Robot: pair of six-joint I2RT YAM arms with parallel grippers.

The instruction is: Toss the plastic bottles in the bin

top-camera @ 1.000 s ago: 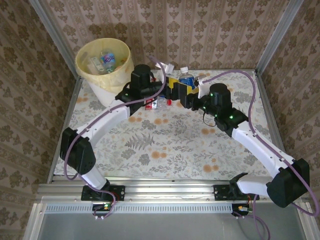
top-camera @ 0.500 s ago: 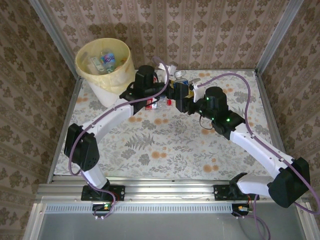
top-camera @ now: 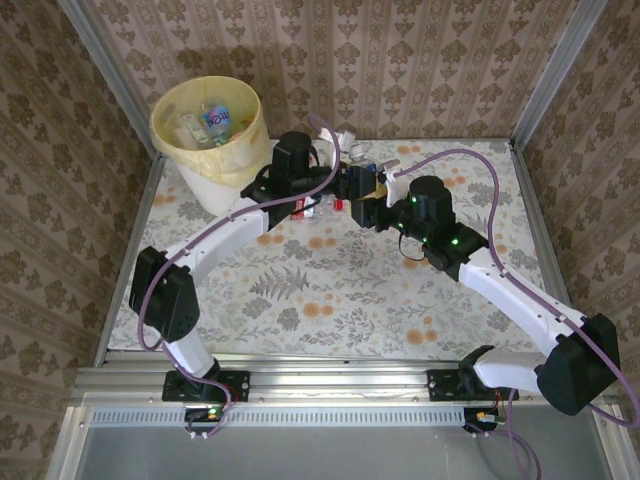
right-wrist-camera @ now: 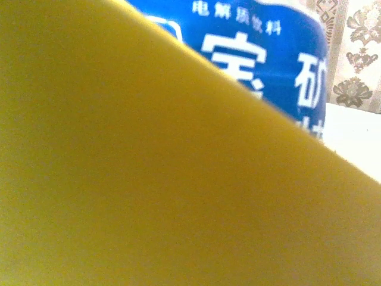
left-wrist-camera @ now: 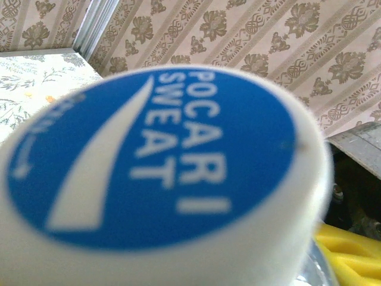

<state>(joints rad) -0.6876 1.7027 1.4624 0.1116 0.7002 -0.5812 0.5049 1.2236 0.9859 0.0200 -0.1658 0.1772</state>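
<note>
Plastic bottle (left-wrist-camera: 161, 161) sits right before our left gripper (top-camera: 347, 182), cap facing back up its fingers; we judge its long axis runs roughly along them. Left arm is nearer. We cannot tell how wide the left or right gripper (top-camera: 363, 208) stands, or what either holds.

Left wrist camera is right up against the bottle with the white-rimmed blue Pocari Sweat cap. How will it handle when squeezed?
The white-rimmed blue cap looks fitted, so the plastic bottle probably resists crushing somewhat. The cap is round, so the bottle would likely roll if it drops sideways.
</note>
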